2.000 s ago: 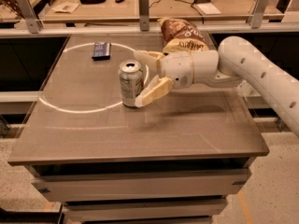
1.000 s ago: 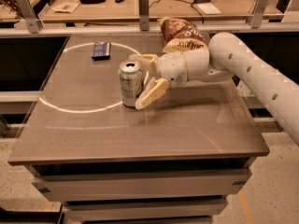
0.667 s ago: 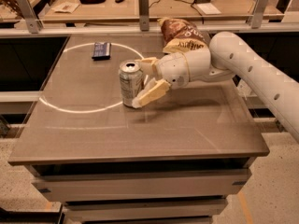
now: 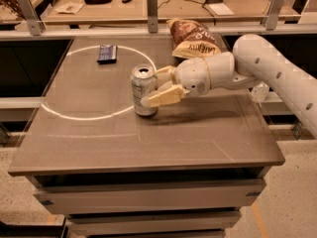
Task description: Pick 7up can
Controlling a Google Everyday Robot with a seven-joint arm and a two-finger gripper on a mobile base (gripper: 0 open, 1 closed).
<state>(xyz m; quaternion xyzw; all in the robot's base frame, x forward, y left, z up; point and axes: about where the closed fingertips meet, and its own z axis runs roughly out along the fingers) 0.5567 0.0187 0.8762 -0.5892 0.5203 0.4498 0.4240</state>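
1. The tool (image 4: 151,89) sits at the right side of the 7up can (image 4: 142,86) and covers the can's lower right flank; whether it presses the can cannot be told.
2. The arm (image 4: 270,66) runs off the right edge, so its base is out of view.
3. The crisp bag (image 4: 194,39) has its lower end hidden behind the arm.
4. The print on the dark packet (image 4: 107,53) is too small to read.
5. The table (image 4: 99,138) is cut off below by the bottom edge.
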